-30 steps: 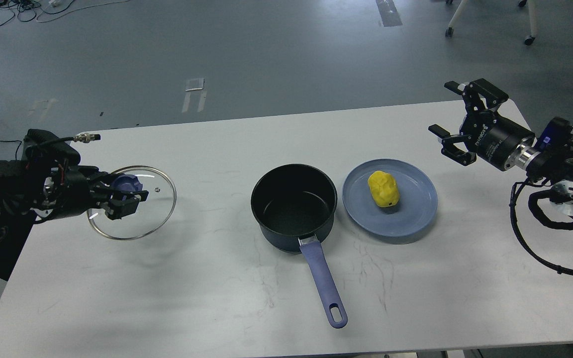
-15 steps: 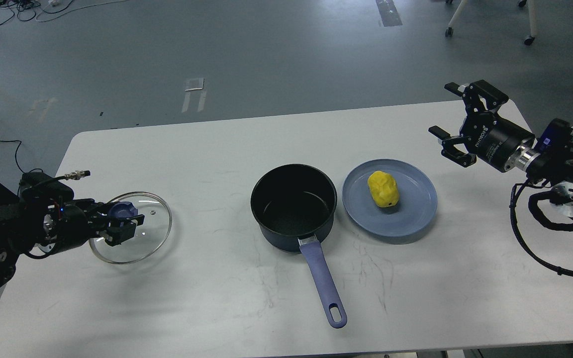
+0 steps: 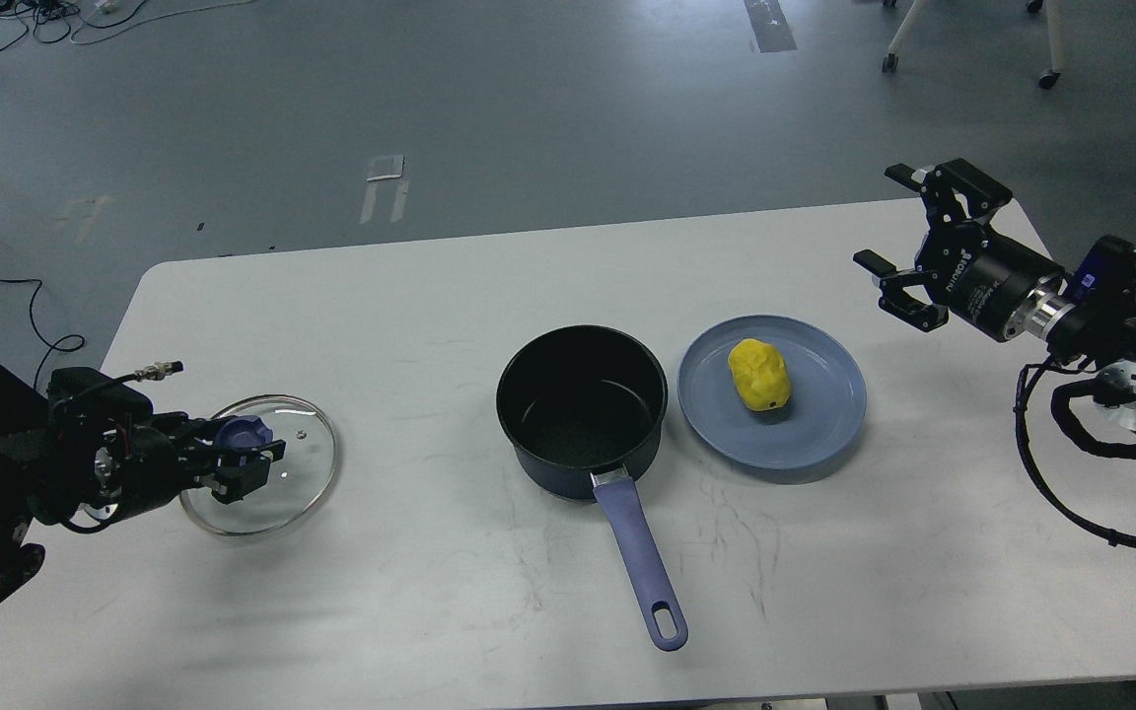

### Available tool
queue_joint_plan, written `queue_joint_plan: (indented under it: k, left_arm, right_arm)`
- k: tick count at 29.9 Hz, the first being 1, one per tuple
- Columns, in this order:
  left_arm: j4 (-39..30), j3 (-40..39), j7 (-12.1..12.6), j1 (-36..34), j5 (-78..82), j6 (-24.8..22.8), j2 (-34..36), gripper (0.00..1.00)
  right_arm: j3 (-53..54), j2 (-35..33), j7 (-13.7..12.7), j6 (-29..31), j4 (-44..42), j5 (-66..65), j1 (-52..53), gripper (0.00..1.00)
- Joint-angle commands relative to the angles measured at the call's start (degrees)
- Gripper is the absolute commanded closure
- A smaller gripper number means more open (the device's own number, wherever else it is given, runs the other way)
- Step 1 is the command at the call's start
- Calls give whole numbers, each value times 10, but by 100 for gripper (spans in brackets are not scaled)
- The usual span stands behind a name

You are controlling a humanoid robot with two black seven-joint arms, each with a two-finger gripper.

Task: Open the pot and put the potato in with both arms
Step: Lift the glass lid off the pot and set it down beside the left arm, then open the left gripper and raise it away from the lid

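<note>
A dark pot (image 3: 583,406) with a purple handle stands open at the table's middle. A yellow potato (image 3: 759,375) lies on a blue plate (image 3: 824,424) just right of the pot. My left gripper (image 3: 245,456) is opening around the purple knob of the glass lid (image 3: 277,478), which is low over or resting on the table at the left. My right gripper (image 3: 908,242) is open and empty, above the table's far right, up and right of the plate.
The white table (image 3: 430,296) spans the view. The pot's handle (image 3: 639,562) points toward the front edge. Chair legs and cables are on the grey floor beyond the table.
My left gripper has lowered the lid toward the table and drawn it slightly left and nearer. My right gripper has barely moved.
</note>
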Motion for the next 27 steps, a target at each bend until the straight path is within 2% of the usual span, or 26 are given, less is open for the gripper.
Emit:
queue_joint_plan:
  k: [1, 2, 10, 13, 14, 15, 17, 19, 23, 27]
  left_arm:
    - [1, -1, 0, 8, -2, 6, -1, 10]
    - [1, -1, 0, 8, -3, 6, -1, 3]
    - [-26, -17, 0, -11, -63, -21, 15, 2]
    - [-80, -21, 0, -75, -208, -100, 51, 2]
    - [-88, -21, 0, -105, -287, -149, 53, 2]
    - [-88, -21, 0, -106, -288, -149, 53, 2]
    - [-90, -25, 0, -157, -474, -238, 51, 2]
    - [-89, -35, 0, -173, -614, -272, 47, 2]
    - [-88, -60, 0, -174, -794, -275, 18, 2]
    - [-74, -90, 0, -165, -848, -271, -29, 2]
  right_arm:
    - [-1, -1, 0, 0, 0, 0, 0, 0]
    - [0, -1, 0, 0, 0, 0, 0, 0]
    - [0, -4, 0, 0, 0, 0, 2, 0]
    - [-1, -11, 0, 0, 0, 0, 4, 0]
    - [0, -13, 0, 0, 0, 0, 7, 0]
    - [0, -13, 0, 0, 0, 0, 7, 0]
    - [0, -15, 0, 0, 4, 0, 10, 0]
    - [0, -19, 0, 0, 15, 0, 11, 0]
    - [2, -43, 0, 0, 54, 0, 11, 0]
    - [1, -52, 0, 0, 82, 0, 10, 0]
